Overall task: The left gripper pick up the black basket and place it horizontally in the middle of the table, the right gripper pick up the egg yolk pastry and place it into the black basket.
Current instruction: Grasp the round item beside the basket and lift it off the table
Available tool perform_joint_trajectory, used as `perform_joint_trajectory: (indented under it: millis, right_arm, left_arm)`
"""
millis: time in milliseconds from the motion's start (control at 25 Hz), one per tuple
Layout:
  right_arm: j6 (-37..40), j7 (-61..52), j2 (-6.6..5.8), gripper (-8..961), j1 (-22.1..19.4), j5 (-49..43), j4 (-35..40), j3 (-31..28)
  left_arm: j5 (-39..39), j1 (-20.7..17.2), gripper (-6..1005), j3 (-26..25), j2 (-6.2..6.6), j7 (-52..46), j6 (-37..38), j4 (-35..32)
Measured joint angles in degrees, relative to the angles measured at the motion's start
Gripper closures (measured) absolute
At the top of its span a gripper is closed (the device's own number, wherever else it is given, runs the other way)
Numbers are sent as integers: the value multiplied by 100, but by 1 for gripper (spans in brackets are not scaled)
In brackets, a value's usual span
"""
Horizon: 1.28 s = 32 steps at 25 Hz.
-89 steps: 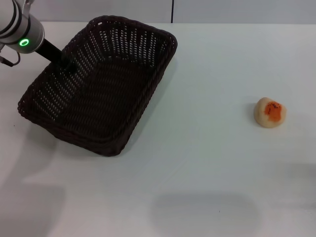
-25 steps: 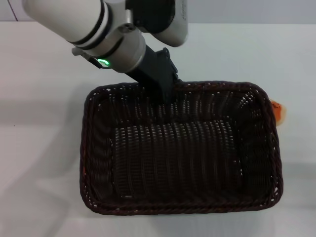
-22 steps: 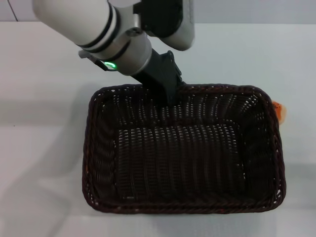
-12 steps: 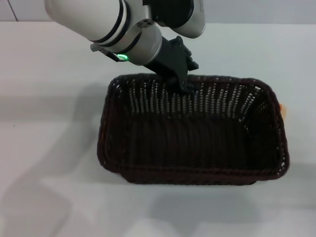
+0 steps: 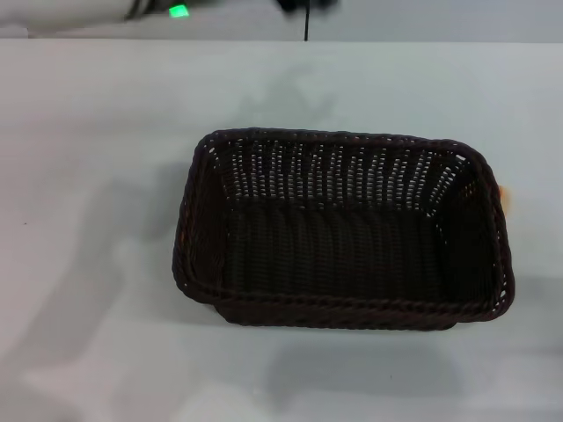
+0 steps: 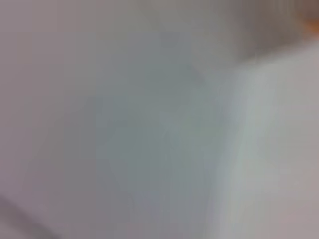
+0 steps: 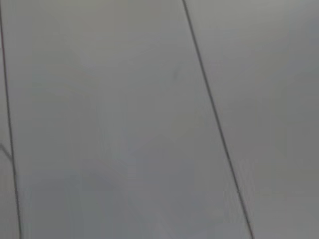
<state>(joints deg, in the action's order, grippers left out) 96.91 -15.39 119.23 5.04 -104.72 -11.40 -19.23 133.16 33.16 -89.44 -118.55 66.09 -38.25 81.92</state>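
We see almost nothing distinct here: a soft, featureless expanse of pale grey-white surface [image 6: 149, 149], which may be the tabletop, though we cannot tell. A brighter white band [image 6: 279, 139] lies beside this grey area, running diagonally. Past that band, at the very corner, we see a small orange smear [image 6: 313, 22], too blurred to identify.

The white table [image 5: 106, 264] carries the black basket [image 5: 343, 233], which sits flat on it near the middle with its long sides running across. Just beyond the basket's right end, a sliver of the egg yolk pastry [image 5: 501, 191] peeks out on the tabletop, mostly hidden by the rim.
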Motion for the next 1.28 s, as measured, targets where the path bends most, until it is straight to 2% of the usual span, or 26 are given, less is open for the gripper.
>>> perform_joint_trajectory:
  millis: [40, 80, 200, 240, 280, 320, 440, 480, 520, 600, 640, 680, 720, 760, 800, 880, 920, 1040, 1080, 1120, 1280]
  right_arm:
    - [-115, 4, 0, 149, 75, -4, 4, 98]
    - [-115, 4, 0, 149, 75, -4, 4, 98]
    - [-355, 88, 5, 149, 187, -5, 6, 184]
    - [-355, 88, 5, 149, 187, -5, 6, 184]
    - [-547, 185, 9, 149, 242, -5, 0, 188]
    - [-547, 185, 9, 150, 242, -5, 0, 188]
    - [-897, 297, 12, 150, 347, -5, -17, 191]
    - [-1059, 308, 12, 150, 407, -5, -17, 195]
    - [-1059, 308, 12, 150, 407, -5, -17, 195]
    - [-1237, 309, 11, 151, 480, -5, -12, 197]
    - [-1339, 309, 13, 151, 523, -5, -7, 206]
    - [-1537, 309, 15, 151, 614, -6, -3, 236]
    - [-1537, 309, 15, 151, 614, -6, -3, 236]
    - [-1699, 309, 15, 151, 693, -11, 0, 269]
    - [-1699, 309, 15, 151, 693, -11, 0, 269]
    - [-1817, 340, 15, 152, 790, -16, -9, 332]
    - [-1817, 340, 15, 152, 790, -16, -9, 332]
    - [-1947, 376, 15, 152, 864, -19, -32, 404]
    - [-2037, 378, 15, 152, 919, -20, -37, 457]
    - [-2037, 378, 15, 153, 919, -20, -37, 457]
    - [-2204, 379, 15, 153, 1019, -22, -44, 553]
  left_arm:
    - [-331, -441, 245, 76, 23, -4, 1100, 147]
    - [-331, -441, 240, 76, 23, -4, 1100, 147]
    - [-712, -994, 226, 290, 40, 18, 2706, 191]
    - [-712, -994, 221, 290, 40, 18, 2706, 191]
    - [-785, -1291, 216, 526, 43, 0, 3716, 108]
    - [-785, -1291, 212, 526, 43, 0, 3716, 108]
    - [-773, -1710, 207, 905, 45, -208, 5204, -82]
    - [-675, -1932, 207, 1087, 70, -680, 5931, -172]
    - [-675, -1932, 207, 1087, 70, -680, 5931, -172]
    - [-349, -2163, 208, 1189, 114, -1606, 6513, -291]
    - [-106, -2258, 208, 1203, 129, -2092, 6739, -379]
    - [644, -2393, 208, 1194, 125, -3174, 7294, -757]
    - [644, -2393, 208, 1194, 125, -3174, 7294, -757]
    - [1298, -2434, 208, 1099, 94, -4047, 7664, -1190]
    - [1298, -2434, 208, 1099, 94, -4047, 7664, -1190]
    - [1779, -2382, 208, 954, 70, -4776, 7927, -1838]
    - [1779, -2382, 209, 954, 70, -4776, 7927, -1838]
    - [1827, -2215, 209, 898, 64, -5173, 8247, -2581]
    - [1828, -2105, 209, 885, 61, -5455, 8483, -3052]
    - [1828, -2105, 209, 885, 61, -5455, 8483, -3052]
    - [1835, -1939, 210, 884, 60, -5789, 8861, -3816]
